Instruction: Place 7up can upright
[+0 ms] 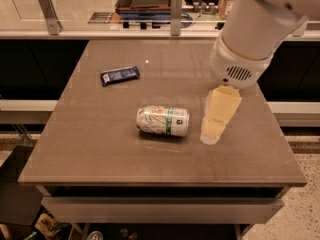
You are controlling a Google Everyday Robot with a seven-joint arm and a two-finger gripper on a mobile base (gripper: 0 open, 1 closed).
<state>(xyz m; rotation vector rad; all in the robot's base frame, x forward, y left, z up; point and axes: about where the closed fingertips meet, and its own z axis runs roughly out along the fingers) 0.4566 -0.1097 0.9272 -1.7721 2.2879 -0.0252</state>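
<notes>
1 can (163, 120) lies on its side, central on the desk (100, 149). Gripper (212, 132) hangs just beside it, empty; grip width cannot be told. Grasp across the body, then tip upright.

Nothing readable here: not on the 7up can (163, 121) just beside the gripper (212, 133), nor on the blue bar (119, 75) farther off

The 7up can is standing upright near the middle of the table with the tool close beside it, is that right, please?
Not quite. The camera view shows the 7up can lying on its side, not upright. It is near the middle of the table, with the tool close beside it.
</notes>
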